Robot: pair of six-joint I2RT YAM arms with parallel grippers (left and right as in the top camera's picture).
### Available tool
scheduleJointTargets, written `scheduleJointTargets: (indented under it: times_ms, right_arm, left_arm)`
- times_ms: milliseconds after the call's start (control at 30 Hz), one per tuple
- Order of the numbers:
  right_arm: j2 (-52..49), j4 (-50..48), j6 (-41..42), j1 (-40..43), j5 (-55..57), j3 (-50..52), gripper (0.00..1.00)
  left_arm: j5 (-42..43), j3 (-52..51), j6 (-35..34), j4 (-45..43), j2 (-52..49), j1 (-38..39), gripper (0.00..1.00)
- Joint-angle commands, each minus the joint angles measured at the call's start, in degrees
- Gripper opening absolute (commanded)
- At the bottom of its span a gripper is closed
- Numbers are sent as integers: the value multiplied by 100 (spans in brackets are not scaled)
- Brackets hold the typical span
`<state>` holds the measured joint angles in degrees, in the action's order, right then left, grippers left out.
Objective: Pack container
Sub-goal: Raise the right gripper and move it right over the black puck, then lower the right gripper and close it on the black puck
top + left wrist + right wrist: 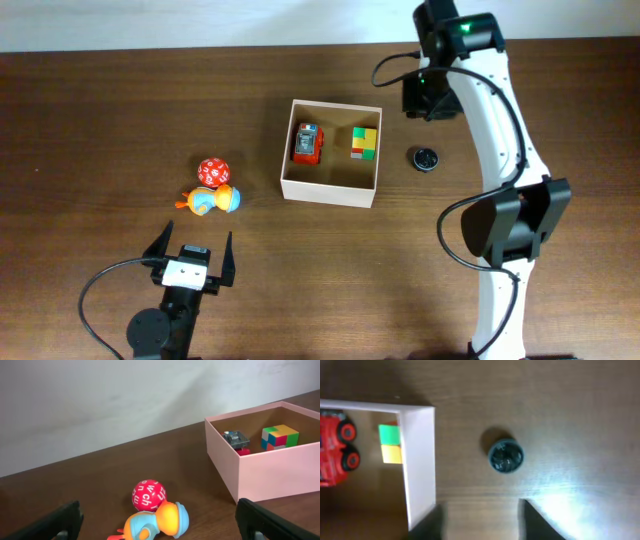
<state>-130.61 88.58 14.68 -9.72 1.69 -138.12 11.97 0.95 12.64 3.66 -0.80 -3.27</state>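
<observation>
The container (pixel 330 189), a square white-walled box with a tan inside, sits mid-table and holds a red toy truck (pixel 307 143) and a colourful cube (pixel 364 142). It also shows in the left wrist view (pixel 260 472) and the right wrist view (pixel 418 460). A red ball with white letters (pixel 212 171) touches a blue-and-orange toy duck (pixel 211 200) to the container's left. A small dark round cap (pixel 426 158) lies to its right. My left gripper (pixel 191 255) is open and empty, near the front, facing the duck (pixel 155 521). My right gripper (pixel 480 522) is open and empty, behind the cap (pixel 505 456).
The table is dark brown wood (pixel 100 120). A pale wall runs along the far edge (pixel 100 405). The right arm's white links (pixel 505 200) stretch along the table's right side.
</observation>
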Motion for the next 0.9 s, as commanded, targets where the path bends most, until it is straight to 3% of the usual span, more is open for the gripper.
scheduleJointTargets:
  times_ms: [0, 67, 200, 433, 867]
  right_arm:
    - [-26, 101, 81, 199, 46, 61, 64]
    - [-26, 98, 63, 275, 46, 240, 75]
    - [-26, -72, 63, 376, 44, 863, 82]
    - [-26, -1257, -98, 376, -181, 2284, 80]
    - [-28, -2430, -109, 415, -173, 3206, 77]
  left_arm:
    - [-20, -39, 72, 0, 39, 24, 99]
    - [-20, -39, 72, 0, 39, 24, 99]
    - [-20, -39, 72, 0, 39, 24, 99]
    - [-20, -39, 72, 0, 39, 24, 99]
    - [-20, -39, 72, 0, 39, 24, 99]
